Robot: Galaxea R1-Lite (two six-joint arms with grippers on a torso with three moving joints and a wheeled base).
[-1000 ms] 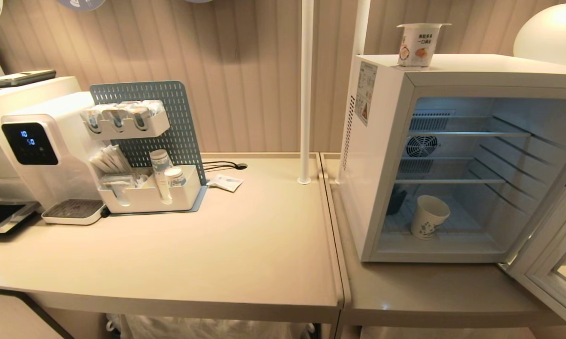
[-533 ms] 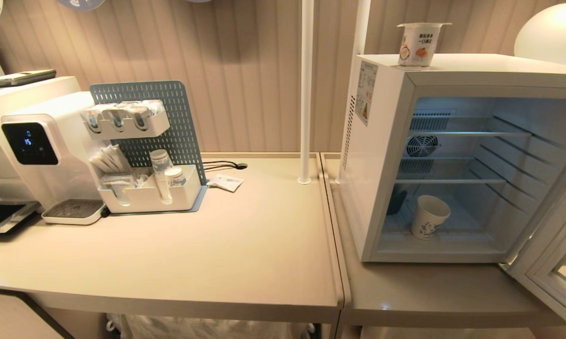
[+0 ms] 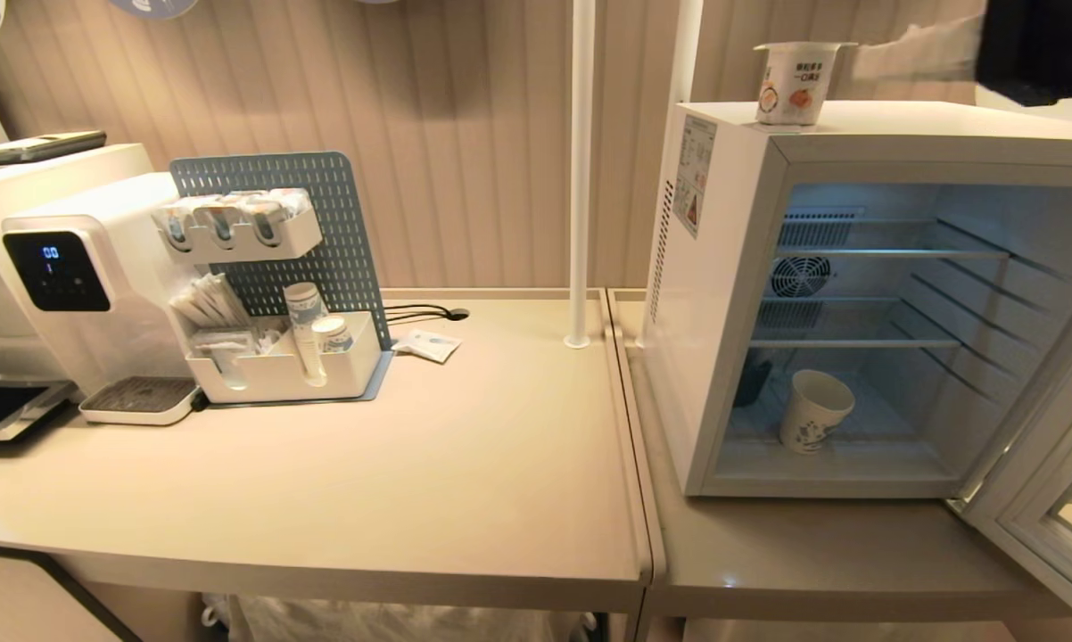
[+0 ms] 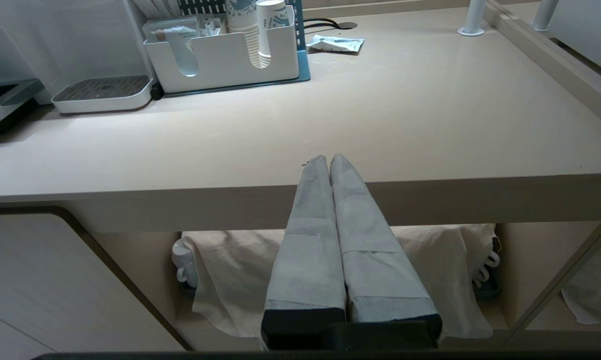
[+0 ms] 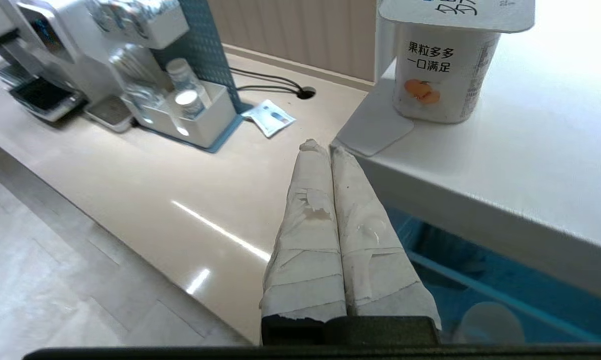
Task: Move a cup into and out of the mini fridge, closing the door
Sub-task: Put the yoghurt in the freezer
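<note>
Right hand (image 5: 320, 146) (fingers together) above the open mini fridge (image 3: 723, 267), cup (image 3: 814, 411) inside.

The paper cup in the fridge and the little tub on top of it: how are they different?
The cup stands on the floor of the fridge, behind its open door; the tub sits on the fridge's roof. The cup is open-topped, the tub sealed by a flat lid. The cup carries a bluish print, the tub black lettering and an orange fruit picture. The cup looks somewhat larger. Both are white, tapered and upright.
</note>
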